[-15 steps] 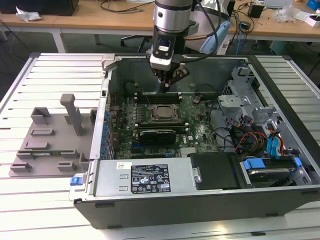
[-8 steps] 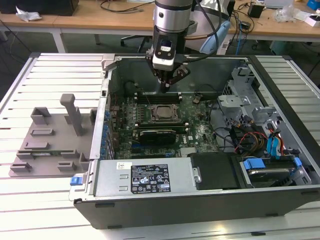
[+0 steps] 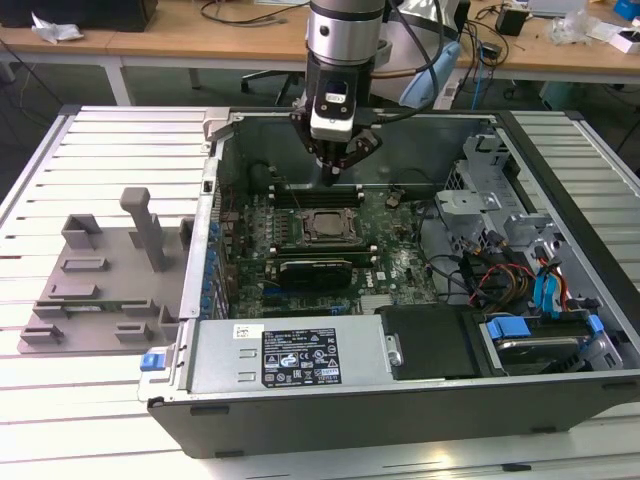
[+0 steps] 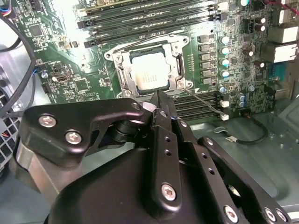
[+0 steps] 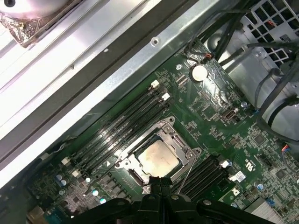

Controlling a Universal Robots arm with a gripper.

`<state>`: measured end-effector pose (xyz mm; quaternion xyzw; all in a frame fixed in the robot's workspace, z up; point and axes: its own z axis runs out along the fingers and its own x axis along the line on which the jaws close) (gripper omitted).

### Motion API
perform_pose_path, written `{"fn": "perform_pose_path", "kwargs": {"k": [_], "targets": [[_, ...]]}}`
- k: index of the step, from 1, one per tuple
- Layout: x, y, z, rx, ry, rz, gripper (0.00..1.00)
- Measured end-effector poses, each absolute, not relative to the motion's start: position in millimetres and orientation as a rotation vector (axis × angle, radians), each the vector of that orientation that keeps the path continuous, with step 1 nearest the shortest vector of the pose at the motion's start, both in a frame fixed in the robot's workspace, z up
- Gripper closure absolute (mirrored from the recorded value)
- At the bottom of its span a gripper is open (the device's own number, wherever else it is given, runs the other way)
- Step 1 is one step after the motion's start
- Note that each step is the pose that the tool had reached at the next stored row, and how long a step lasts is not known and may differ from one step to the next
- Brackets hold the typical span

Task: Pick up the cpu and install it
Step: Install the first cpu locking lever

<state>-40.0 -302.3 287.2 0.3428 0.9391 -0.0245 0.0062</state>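
Note:
The cpu [image 3: 325, 226] lies flat in the socket frame [image 3: 322, 243] on the green motherboard inside the open computer case, its silver-grey top facing up. Both wrist views show the cpu [image 4: 150, 75] [image 5: 159, 157] seated within the metal socket frame. My gripper [image 3: 335, 172] hangs above the board, a little behind the socket toward the case's back wall. Its fingers [image 4: 159, 100] [image 5: 160, 181] are pressed together with nothing between them and stand apart from the chip.
A grey plastic fixture tray [image 3: 100, 270] lies on the slatted table at the exterior view's left. Memory slots [image 5: 126, 123] run beside the socket. The case wall [image 3: 215, 190], the drive cage with cables [image 3: 520, 260] and a power supply [image 3: 290, 355] hem in the board.

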Motion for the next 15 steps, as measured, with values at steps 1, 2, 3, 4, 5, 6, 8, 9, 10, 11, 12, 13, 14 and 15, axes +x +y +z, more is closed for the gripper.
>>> {"fn": "perform_pose_path", "kwargs": {"k": [1, 2, 3, 4, 5, 6, 8, 9, 10, 11, 12, 13, 14, 15], "targets": [[-40.0, -302.3, 287.2, 1.061, 2.943, -0.077, 0.89], [-40.0, -302.3, 287.2, 1.05, 2.946, -0.077, 0.89], [-40.0, -302.3, 287.2, 1.037, 2.951, -0.076, 0.89], [-40.0, -302.3, 287.2, 1.027, 2.954, -0.076, 0.89], [-40.0, -302.3, 287.2, 1.01, 2.96, -0.076, 0.89], [-40.0, -302.3, 287.2, 1.0, 2.963, -0.076, 0.89], [-40.0, -302.3, 287.2, 0.978, 2.97, -0.076, 0.89], [-40.0, -302.3, 287.2, 0.969, 2.973, -0.076, 0.89], [-40.0, -302.3, 287.2, 0.959, 2.976, -0.076, 0.89], [-40.0, -302.3, 287.2, 0.948, 2.979, -0.076, 0.89], [-40.0, -302.3, 287.2, 0.934, 2.983, -0.076, 0.89], [-40.0, -302.3, 287.2, 0.923, 2.986, -0.075, 0.89], [-40.0, -302.3, 287.2, 0.918, 2.988, -0.076, 0.89], [-40.0, -302.3, 287.2, 0.911, 2.99, -0.075, 0.89]]}}
